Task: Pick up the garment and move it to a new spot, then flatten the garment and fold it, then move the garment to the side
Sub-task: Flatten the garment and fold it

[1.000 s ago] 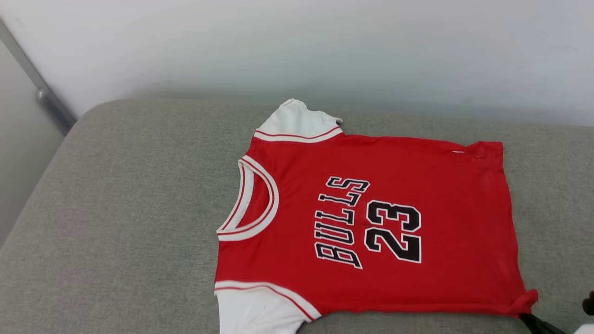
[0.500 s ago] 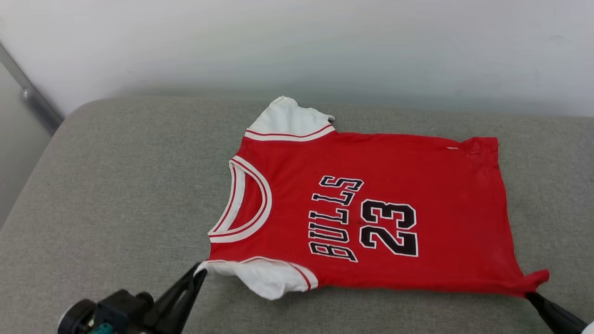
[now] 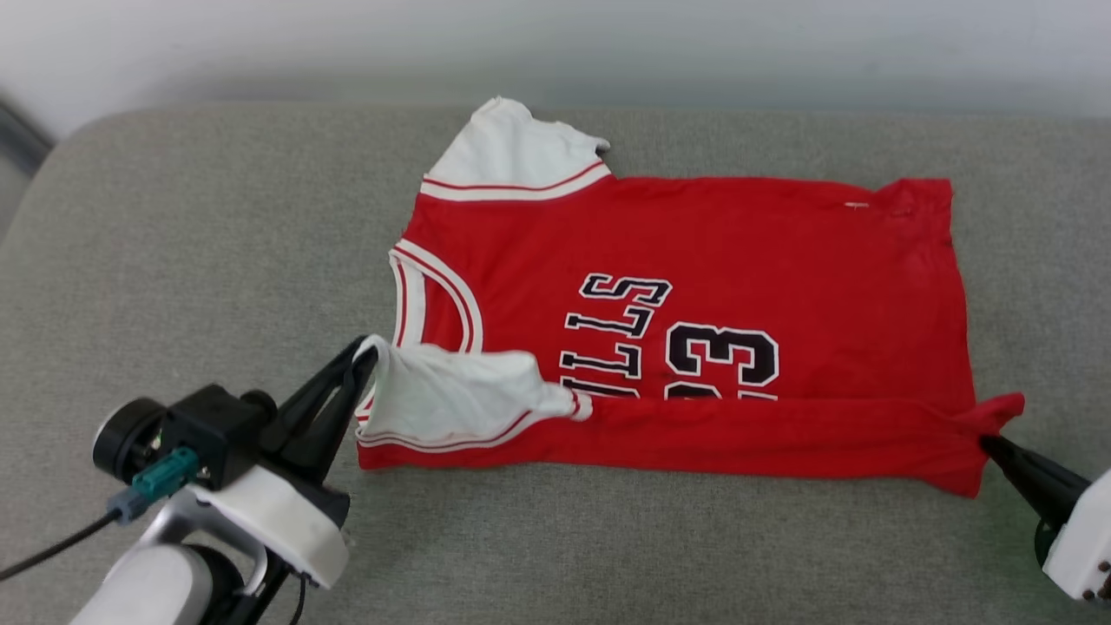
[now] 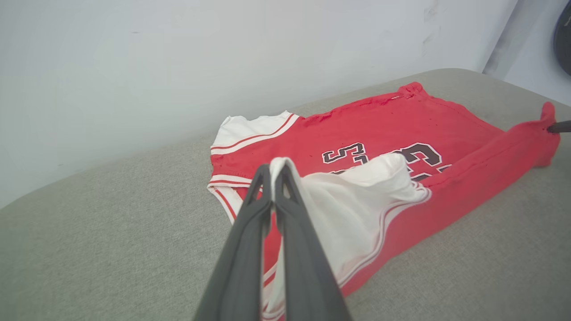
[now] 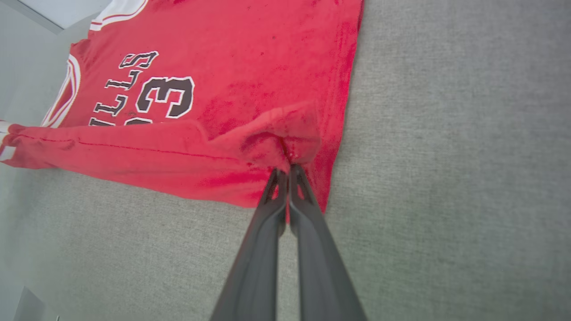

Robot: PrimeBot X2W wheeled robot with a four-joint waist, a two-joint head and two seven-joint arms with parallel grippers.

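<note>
At 7 o'clock the left claw pinches the white near sleeve. At 4 o'clock the right claw is clamped on the hem corner of the garment. The garment's near edge is folded over the lower lettering. It lies mid-way across a grey cushion, perhaps a sofa seat, with its far sleeve at 12 o'clock.

The garment lies on the cushion, spanning from the left gripper at one end to the right gripper at the other. Its near edge lies doubled onto the body, ahead of both grippers.
</note>
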